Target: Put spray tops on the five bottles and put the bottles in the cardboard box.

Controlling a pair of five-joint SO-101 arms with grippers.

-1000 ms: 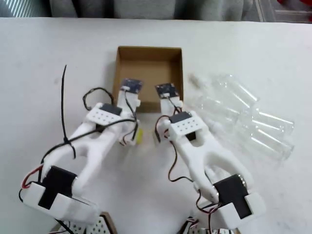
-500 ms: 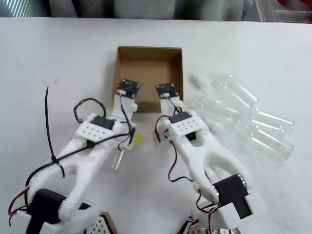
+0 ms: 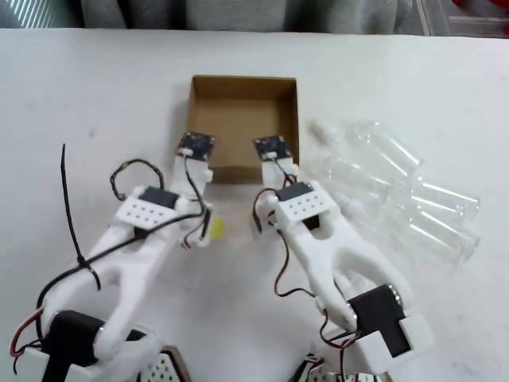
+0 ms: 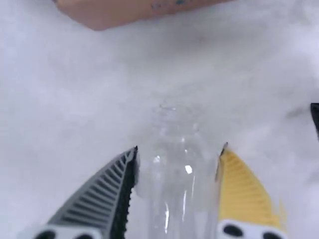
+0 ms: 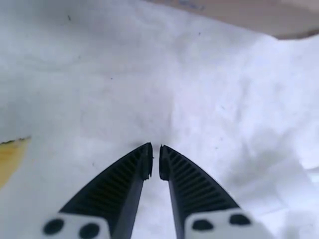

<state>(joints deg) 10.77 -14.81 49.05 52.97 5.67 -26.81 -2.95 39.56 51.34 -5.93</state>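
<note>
We see the left claw (image 4: 178,149) clamped on a clear plastic bottle (image 4: 172,199). A grey ribbed finger (image 4: 99,199) and a yellow ribbed finger (image 4: 244,194) press against its smooth round sides, and its threaded neck is uncapped and points toward the cardboard box (image 4: 124,10). The right claw (image 5: 155,149) has its black ridged tips together, with a thin slit between them, over the white desk (image 3: 95,79). The box is brown, square and open-topped, just ahead of both claws. The other clear bottles (image 3: 398,199) lie in a loose glassy heap on the desk, on the right arm's side of the box.
</note>
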